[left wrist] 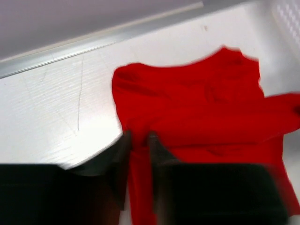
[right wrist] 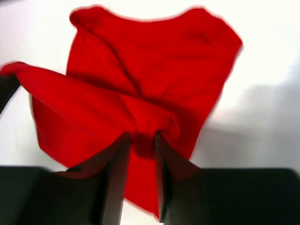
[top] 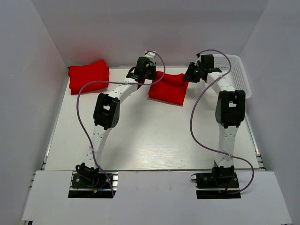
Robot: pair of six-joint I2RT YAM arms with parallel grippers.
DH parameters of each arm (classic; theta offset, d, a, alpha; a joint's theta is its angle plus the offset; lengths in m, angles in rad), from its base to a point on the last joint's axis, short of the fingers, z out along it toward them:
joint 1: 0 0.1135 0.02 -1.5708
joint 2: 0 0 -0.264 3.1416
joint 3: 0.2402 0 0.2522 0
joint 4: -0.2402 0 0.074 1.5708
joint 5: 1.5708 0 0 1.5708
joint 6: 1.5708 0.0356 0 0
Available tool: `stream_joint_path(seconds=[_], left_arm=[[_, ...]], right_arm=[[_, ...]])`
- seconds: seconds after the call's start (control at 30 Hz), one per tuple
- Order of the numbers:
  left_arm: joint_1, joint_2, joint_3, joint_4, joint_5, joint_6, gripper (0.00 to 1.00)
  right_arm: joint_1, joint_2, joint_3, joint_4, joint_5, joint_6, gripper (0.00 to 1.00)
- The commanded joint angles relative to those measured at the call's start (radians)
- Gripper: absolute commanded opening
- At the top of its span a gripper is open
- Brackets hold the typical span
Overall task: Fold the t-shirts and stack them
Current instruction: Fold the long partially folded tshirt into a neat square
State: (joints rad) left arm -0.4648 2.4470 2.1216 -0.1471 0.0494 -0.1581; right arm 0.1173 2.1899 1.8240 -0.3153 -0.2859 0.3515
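Well, middle t-shirt (top: pixel 168 89): lies in a rough rectangle on the table (top: pixel 154 140) toward the back, between the two wrists; one flap stands up off the rest
Left gripper (left wrist: pixel 139 138): fingers nearly together; red cloth pinched between them at the shirt's left edge
Right gripper (right wrist: pixel 140 137): narrow too; clamped on a gathered fold at the shirt's right side; the fold runs as a ridge toward the other arm
Folded t-shirts (top: pixel 89 76): a red pile in the far left corner; well apart from the middle one
Basket (top: pixel 239 75): white mesh, far right; partly hidden behind the right wrist
Cables (top: pixel 77 98): purple loops hang from each arm; the left one arcs across the folded pile's near edge
In the way: seen from above, both wrists cover the shirt's far corners
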Motion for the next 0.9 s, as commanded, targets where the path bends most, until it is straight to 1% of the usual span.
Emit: stream_joint_path(seconds=[0.0,0.03,0.07,0.1,0.17,0.2,0.23,0.27,0.3,0.33,0.37,0.43,0.53,0.6,0.7,0.77,0.87], left_arm=[[0.022,0.045,0.095,0.121,-0.031,-0.001,0.38],[0.022,0.062,0.121,0.133,-0.051,-0.020,0.57],[0.032,0.075,0.182,0.133,-0.014,-0.029,0.99],[0.032,0.075,0.202,0.148,0.006,-0.020,1.00],[0.041,0.061,0.213,0.161,-0.037,-0.006,1.00],[0.041,0.046,0.193,0.161,-0.055,-0.006,1.00],[0.041,0.032,0.183,0.161,-0.069,-0.006,1.00],[0.041,0.003,0.158,0.143,-0.045,0.027,1.00],[0.041,-0.015,0.140,0.132,-0.019,0.038,1.00],[0.041,-0.032,0.086,0.121,-0.008,0.038,1.00],[0.041,-0.067,0.054,0.121,0.006,0.051,1.00],[0.041,-0.091,-0.017,0.109,0.044,0.051,1.00],[0.041,-0.100,-0.040,0.052,0.110,0.051,1.00],[0.029,-0.100,-0.069,0.043,0.136,0.060,1.00],[0.017,-0.089,-0.069,0.032,0.180,0.060,1.00],[0.008,-0.089,-0.090,0.041,0.233,0.040,1.00],[0.008,-0.089,-0.135,0.064,0.266,0.017,1.00]], right_arm=[[-0.019,0.083,0.139,0.129,-0.079,0.024,0.43],[-0.027,0.126,0.171,0.148,-0.119,0.058,0.90],[-0.027,0.169,0.283,0.165,-0.130,0.075,0.90],[-0.028,0.194,0.323,0.173,-0.121,0.081,0.90],[-0.030,0.194,0.363,0.197,-0.105,0.089,0.90],[-0.028,0.144,0.345,0.215,-0.105,0.096,0.90],[-0.028,0.119,0.318,0.263,-0.114,0.089,0.90],[-0.022,0.091,0.197,0.304,-0.127,0.075,0.90],[-0.019,0.011,0.151,0.362,-0.133,0.066,0.90],[-0.016,-0.011,0.082,0.375,-0.139,0.058,0.90],[-0.010,-0.047,0.031,0.372,-0.134,0.047,0.90],[-0.005,-0.091,-0.032,0.345,-0.121,0.021,0.90],[0.001,-0.148,-0.107,0.317,-0.108,-0.019,0.90],[0.010,-0.154,-0.129,0.276,-0.113,-0.043,0.90],[0.018,-0.140,-0.126,0.231,-0.116,-0.049,0.90],[0.018,-0.119,-0.129,0.225,-0.116,-0.040,0.90],[0.019,-0.084,-0.137,0.226,-0.130,-0.019,0.90]])
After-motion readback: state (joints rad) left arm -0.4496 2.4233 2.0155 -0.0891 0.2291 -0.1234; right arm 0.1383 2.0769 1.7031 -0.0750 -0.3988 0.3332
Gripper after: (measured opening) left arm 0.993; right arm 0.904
